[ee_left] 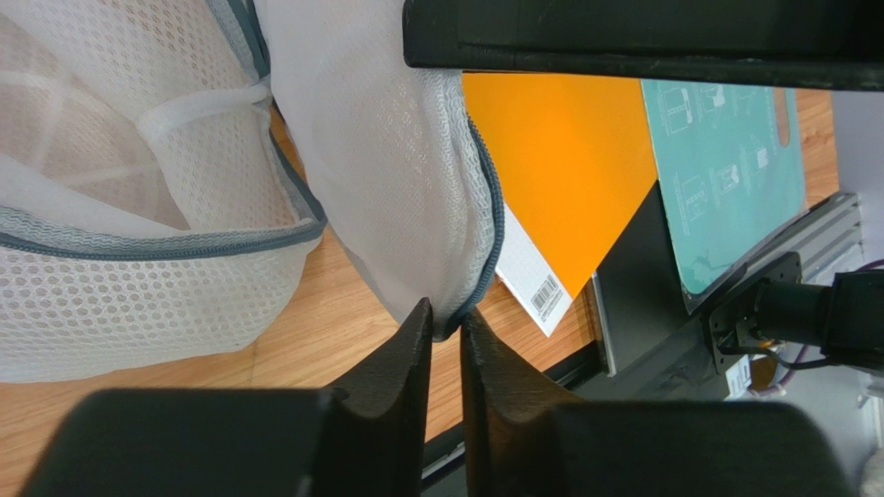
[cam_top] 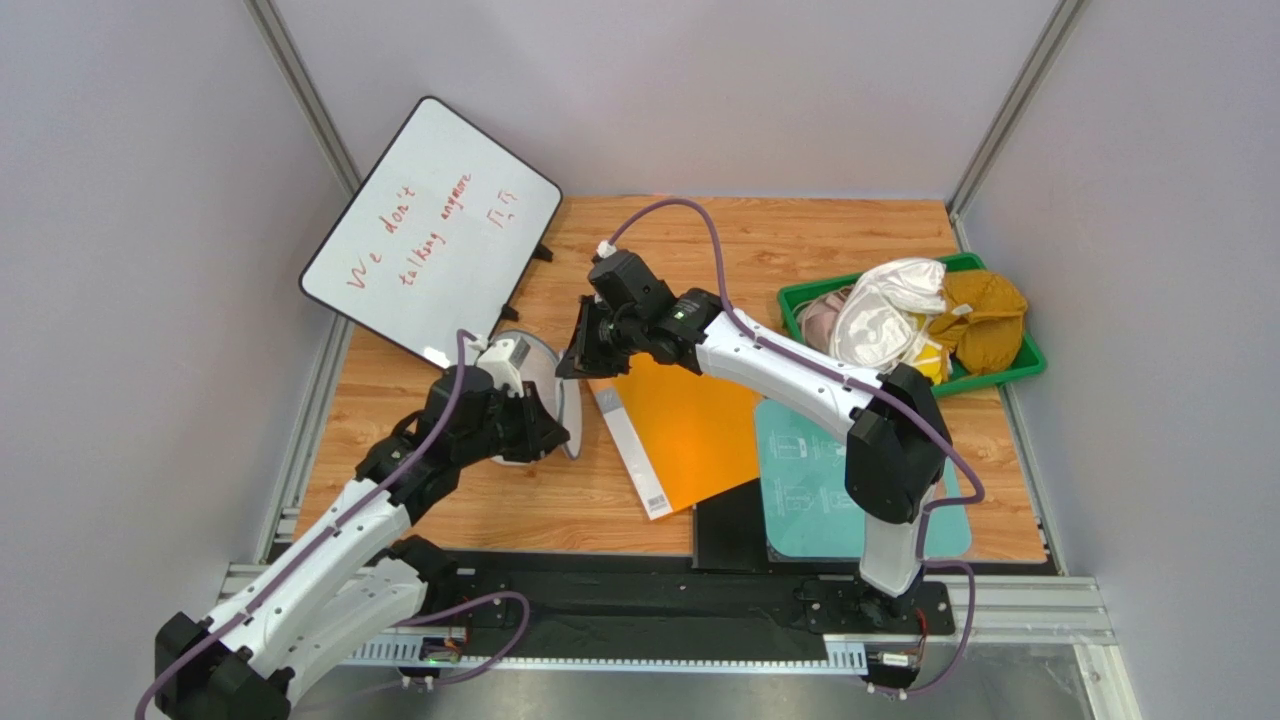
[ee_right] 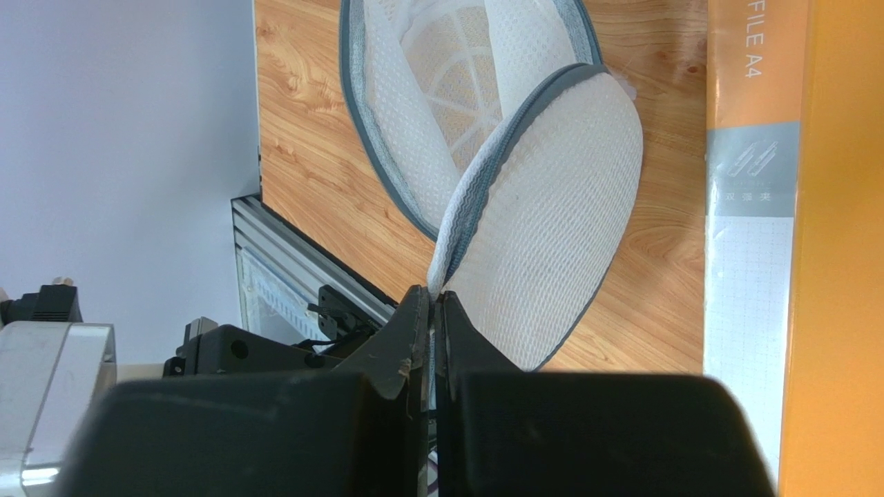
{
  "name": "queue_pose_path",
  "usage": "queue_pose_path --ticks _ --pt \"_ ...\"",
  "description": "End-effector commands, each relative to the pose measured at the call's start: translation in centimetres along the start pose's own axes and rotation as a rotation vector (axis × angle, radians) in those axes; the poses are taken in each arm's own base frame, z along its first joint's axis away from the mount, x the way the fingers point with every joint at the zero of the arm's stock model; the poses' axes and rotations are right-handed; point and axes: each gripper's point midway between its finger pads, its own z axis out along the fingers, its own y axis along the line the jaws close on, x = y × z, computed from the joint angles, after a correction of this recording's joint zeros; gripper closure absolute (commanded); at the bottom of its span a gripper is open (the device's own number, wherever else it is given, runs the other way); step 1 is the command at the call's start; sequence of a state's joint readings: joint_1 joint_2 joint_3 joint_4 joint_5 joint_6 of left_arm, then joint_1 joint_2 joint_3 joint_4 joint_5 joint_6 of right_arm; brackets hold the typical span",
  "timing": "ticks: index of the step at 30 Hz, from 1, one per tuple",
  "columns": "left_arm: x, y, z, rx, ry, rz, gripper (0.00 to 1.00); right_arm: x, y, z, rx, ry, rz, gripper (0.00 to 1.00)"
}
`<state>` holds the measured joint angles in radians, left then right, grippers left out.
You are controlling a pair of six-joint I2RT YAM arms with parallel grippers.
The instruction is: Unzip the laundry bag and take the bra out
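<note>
The laundry bag [cam_top: 519,372] of white mesh lies open on the wood at the left, and its round lid [cam_top: 571,408] stands up on edge. No bra shows inside the bag [ee_left: 125,259]. The mustard-brown bra [cam_top: 984,323] lies in the green tray at the back right. My left gripper [cam_top: 549,428] is shut on the lid's grey zipper rim [ee_left: 472,280]; its tips show in the left wrist view [ee_left: 446,319]. My right gripper [cam_top: 582,365] is shut on another part of the lid's rim; its tips [ee_right: 436,300] sit at the lid's edge.
The green tray [cam_top: 1004,375] also holds a white cloth [cam_top: 887,308], a pale pink piece [cam_top: 819,318] and a yellow one [cam_top: 929,360]. An orange folder [cam_top: 691,428] and a teal sheet [cam_top: 819,480] lie right of the bag. A whiteboard [cam_top: 428,233] leans at the back left.
</note>
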<state>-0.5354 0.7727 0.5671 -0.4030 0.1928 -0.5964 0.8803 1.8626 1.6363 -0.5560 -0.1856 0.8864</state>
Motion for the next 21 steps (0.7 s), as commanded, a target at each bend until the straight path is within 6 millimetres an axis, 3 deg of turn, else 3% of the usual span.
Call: queue_pose_path --ticks 1,6,10,11,12,15,17,18,19,21 --pt "-3.2 -1.3 -1.1 0.009 -0.103 0.038 0.83 -0.8 2.4 -1.7 -0.08 -0.038 -0.015 1.0" --pt "-3.8 -1.7 -1.3 0.017 -0.112 0.043 1.0 -0.3 1.9 -1.7 -0.075 -0.024 -0.027 1.0" --pt "-4.8 -2.4 -2.1 0.028 -0.133 0.055 1.0 0.3 1.8 -1.9 -0.083 -0.002 -0.048 0.98" --pt "-4.9 -2.4 -2.4 0.019 -0.137 0.059 1.0 0.4 1.8 -2.1 -0.086 -0.001 -0.056 0.93" --pt "-5.7 -2.9 -3.0 0.029 -0.161 0.069 1.0 0.4 1.6 -2.2 -0.082 -0.002 -0.072 0.76" --pt "-6.9 -3.7 -4.1 0.042 -0.193 0.094 1.0 0.2 0.9 -3.2 -0.058 -0.026 -0.107 0.37" --pt "-7.1 -4.2 -4.4 0.055 -0.188 0.108 1.0 -0.2 0.6 -4.5 -0.051 -0.053 -0.122 0.27" --pt "-7.3 -4.4 -4.3 0.058 -0.181 0.117 1.0 -0.4 0.0 -5.0 -0.032 -0.065 -0.124 0.18" --pt "-7.2 -4.7 -4.2 0.073 -0.169 0.121 1.0 -0.7 0.1 -6.2 -0.039 -0.087 -0.133 0.16" --pt "-7.2 -4.9 -4.2 0.082 -0.154 0.127 1.0 -1.0 -1.7 -7.0 -0.007 -0.105 -0.117 0.14"
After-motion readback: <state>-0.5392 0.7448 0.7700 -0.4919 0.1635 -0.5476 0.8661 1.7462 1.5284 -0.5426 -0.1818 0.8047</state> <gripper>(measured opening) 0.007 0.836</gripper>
